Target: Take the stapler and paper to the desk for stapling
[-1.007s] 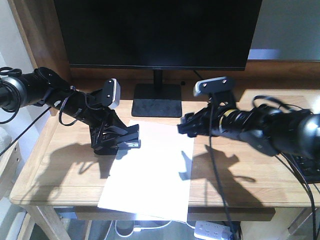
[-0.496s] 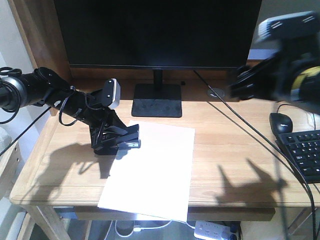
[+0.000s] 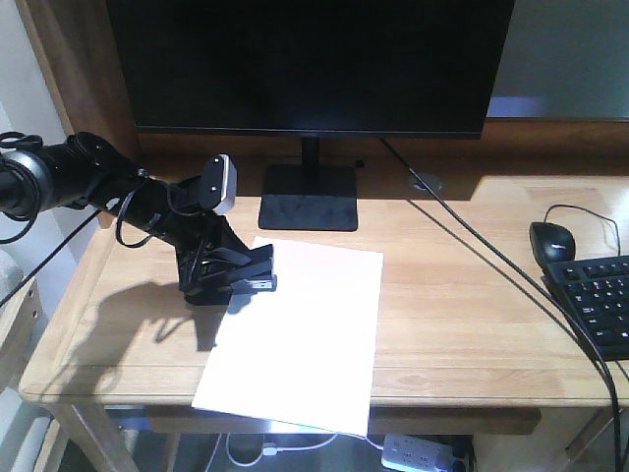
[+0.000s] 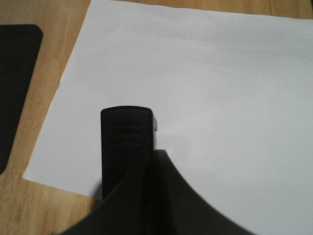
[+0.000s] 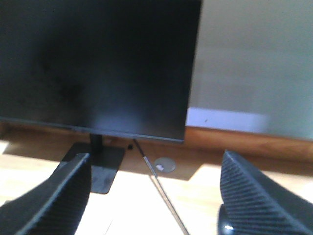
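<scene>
The stapler (image 3: 259, 279) is at the left edge of the paper (image 3: 313, 324), close to the sheet's far left corner, with its black nose reaching in over the white. We cannot tell whether it presses on the sheet or hangs just above it. The left gripper (image 3: 224, 275) is clamped onto it, and in the left wrist view we see one dark finger (image 4: 161, 196) lying against the stapler's flank.

The paper lies flat on the desk (image 3: 462, 324), with its near edge jutting past the desk's near rim. Just beyond its far edge stands the monitor base (image 3: 308, 197), under the monitor (image 3: 310, 64). Well to the right we see a mouse (image 3: 552, 239) beside a keyboard (image 3: 601, 307).

The right gripper (image 5: 155, 155) appears only in the right wrist view. Its fingers (image 5: 58, 196) are spread wide with nothing between them, and it faces the monitor.
</scene>
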Robot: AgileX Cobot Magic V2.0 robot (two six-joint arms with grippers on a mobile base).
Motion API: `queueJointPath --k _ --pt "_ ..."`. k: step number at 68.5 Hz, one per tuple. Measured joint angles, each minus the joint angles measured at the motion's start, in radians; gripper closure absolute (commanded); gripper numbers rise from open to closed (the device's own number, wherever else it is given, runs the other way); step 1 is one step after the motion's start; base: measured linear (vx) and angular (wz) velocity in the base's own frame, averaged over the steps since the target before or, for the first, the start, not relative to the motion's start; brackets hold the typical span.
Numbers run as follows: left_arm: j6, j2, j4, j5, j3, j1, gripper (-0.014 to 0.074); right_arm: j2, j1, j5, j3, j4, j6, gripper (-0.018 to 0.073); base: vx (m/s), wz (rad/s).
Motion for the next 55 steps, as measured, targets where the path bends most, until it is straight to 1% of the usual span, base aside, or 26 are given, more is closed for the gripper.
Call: queueJointPath --k 9,37,47,55 --pt "0.0 0.0 0.0 0.0 0.0 0.0 0.0603 -0.139 0.0 -0.005 0.093 0.002 -0.015 0.0032 0.0 0.0" --pt "0.0 0.0 0.0 0.0 0.0 0.0 0.0603 -0.571 0.0 -0.028 0.489 0.005 -0.02 0.0032 0.0 0.0" --pt "0.0 0.0 0.0 0.0 0.0 0.0 0.0603 -0.67 0.0 -0.028 0.568 0.005 -0.02 0.0032 0.0 0.0" --pt "0.0 0.0 0.0 0.0 0.0 0.0 0.0603 -0.703 0.0 -0.026 0.591 0.006 -0.016 0.0032 0.0 0.0"
